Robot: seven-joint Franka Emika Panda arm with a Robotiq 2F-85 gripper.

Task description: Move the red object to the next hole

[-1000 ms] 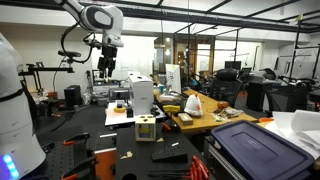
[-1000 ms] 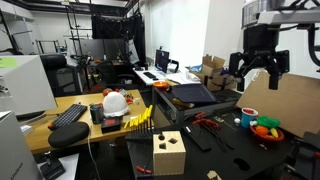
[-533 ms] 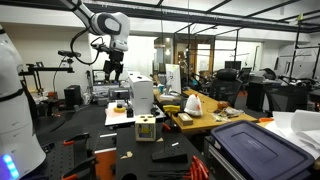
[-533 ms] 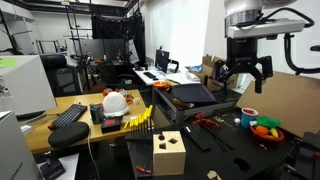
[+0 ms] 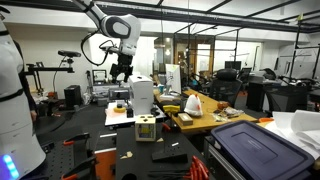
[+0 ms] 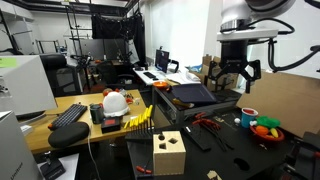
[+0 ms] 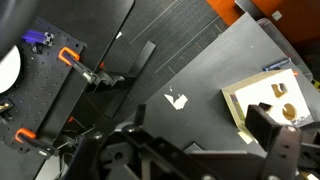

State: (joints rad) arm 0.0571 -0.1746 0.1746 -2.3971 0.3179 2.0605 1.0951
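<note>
A pale wooden box with holes in its top stands on the black table in both exterior views. In the wrist view the wooden box lies at the right edge with two holes showing. I cannot make out the red object in any view. My gripper hangs high in the air, well above and away from the box, in both exterior views. From the wrist, the gripper is open, with only bare table between its dark fingers.
Orange clamps and a white tape scrap lie on the black table. A bowl of coloured items, a blue cup and red-handled tools sit near the box. A white machine and a blue bin flank it.
The arm has moved a little sideways and come slightly lower, nearer the space above the table with the box. The gripper stayed open.
</note>
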